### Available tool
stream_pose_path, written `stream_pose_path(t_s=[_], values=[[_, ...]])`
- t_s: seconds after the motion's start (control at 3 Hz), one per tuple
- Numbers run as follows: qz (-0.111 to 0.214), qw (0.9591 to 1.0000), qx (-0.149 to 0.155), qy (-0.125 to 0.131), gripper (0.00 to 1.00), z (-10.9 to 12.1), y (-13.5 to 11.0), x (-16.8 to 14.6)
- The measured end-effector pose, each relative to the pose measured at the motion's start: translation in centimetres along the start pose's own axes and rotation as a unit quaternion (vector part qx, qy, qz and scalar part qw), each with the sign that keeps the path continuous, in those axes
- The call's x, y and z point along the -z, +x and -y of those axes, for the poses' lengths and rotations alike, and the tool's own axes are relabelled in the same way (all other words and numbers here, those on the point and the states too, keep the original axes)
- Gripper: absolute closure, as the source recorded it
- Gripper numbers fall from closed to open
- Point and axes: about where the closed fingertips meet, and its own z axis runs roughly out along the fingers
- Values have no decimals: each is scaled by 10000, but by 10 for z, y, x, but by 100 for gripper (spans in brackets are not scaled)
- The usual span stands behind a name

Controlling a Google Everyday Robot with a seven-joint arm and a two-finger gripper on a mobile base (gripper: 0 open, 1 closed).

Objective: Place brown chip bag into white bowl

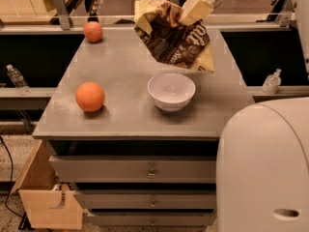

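The brown chip bag (175,36) hangs in the air, crinkled, dark brown with pale yellow edges and white lettering. My gripper (194,11) is shut on the bag's upper right part, coming in from the top right. The white bowl (171,90) stands on the grey table (120,71), right of centre. The bag's lower edge hangs just above and behind the bowl's far rim, apart from it.
Two orange fruits lie on the table: one at the front left (90,96), one at the far left corner (92,32). Drawers sit under the tabletop. The robot's white body (263,168) fills the lower right. Plastic bottles stand at the left (17,79) and right (272,81).
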Motion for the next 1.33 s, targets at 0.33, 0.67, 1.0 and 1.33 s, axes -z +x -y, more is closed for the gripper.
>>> stream_pose_path(t_s=[0.33,0.67,1.0,1.33], values=[[-234,9996,165,-16,100,-7,-14,10],[-361,9990,249,-51,100,-15,-25,20],[-471,9986,208,-108,100,-26,-28,28],[-646,9977,106,-201,100,-38,-27,32]])
